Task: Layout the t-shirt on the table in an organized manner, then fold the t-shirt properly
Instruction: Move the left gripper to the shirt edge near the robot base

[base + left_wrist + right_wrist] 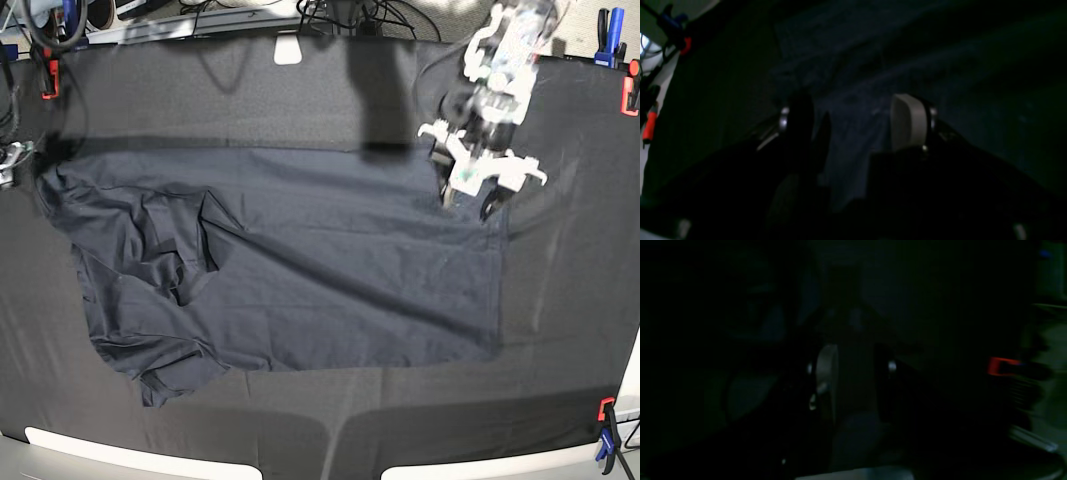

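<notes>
Navy-grey t-shirt (290, 280) lies spread across the middle of the table (560, 330), right side fairly flat, left side bunched and wrinkled with a crumpled sleeve toward the near-left corner. Left gripper (477, 195) hangs over the shirt's far right corner in base view, fingers spread apart; the left wrist view shows the same wide gap with shirt fabric beneath it, nothing pinched. Right gripper (853, 373) appears only in its own very dark wrist view, jaws parted with a visible gap, nothing visibly between them. Red clamps (630, 95) and blue clamps (605, 450) sit at the table edges.
</notes>
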Robot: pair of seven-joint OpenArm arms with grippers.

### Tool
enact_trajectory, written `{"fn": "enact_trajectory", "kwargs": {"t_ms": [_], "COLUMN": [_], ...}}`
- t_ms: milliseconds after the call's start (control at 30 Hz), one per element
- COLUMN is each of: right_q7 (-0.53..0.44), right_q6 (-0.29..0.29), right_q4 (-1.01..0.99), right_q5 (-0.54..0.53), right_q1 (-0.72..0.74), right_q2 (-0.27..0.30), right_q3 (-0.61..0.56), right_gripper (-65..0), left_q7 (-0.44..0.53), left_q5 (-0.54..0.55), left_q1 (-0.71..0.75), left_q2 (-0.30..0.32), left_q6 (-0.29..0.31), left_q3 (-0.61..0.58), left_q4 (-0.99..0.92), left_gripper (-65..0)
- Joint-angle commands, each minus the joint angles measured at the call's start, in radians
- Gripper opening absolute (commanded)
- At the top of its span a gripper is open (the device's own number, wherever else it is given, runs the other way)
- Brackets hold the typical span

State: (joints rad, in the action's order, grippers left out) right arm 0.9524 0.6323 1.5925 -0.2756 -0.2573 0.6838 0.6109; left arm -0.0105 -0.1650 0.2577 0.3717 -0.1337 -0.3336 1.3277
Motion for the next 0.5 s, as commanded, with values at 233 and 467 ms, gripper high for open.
{"fn": "enact_trajectory", "kwargs": {"t_ms": [233, 467], "right_q7": [-0.041, -0.037], "right_q6": [-0.018, 0.066], "right_q4": [0.016, 0.068], "right_q5": [-0.116, -0.286], "right_q1": [0.011, 0.011], "right_q2": [0.063, 0.061], "right_q3": [0.011, 0.011], "right_gripper": [-46.8, -46.8], "left_q7": [-0.722, -0.723], "left_q5": [-0.053, -0.209], "left_q1": [0.071, 0.135], "left_q2": [0.082, 0.102], "left_q6": [0.002, -0.062], "left_q3": [-0.001, -0.001], "left_q4": [-0.050, 0.216], "left_gripper": [-29.8, -29.8]}}
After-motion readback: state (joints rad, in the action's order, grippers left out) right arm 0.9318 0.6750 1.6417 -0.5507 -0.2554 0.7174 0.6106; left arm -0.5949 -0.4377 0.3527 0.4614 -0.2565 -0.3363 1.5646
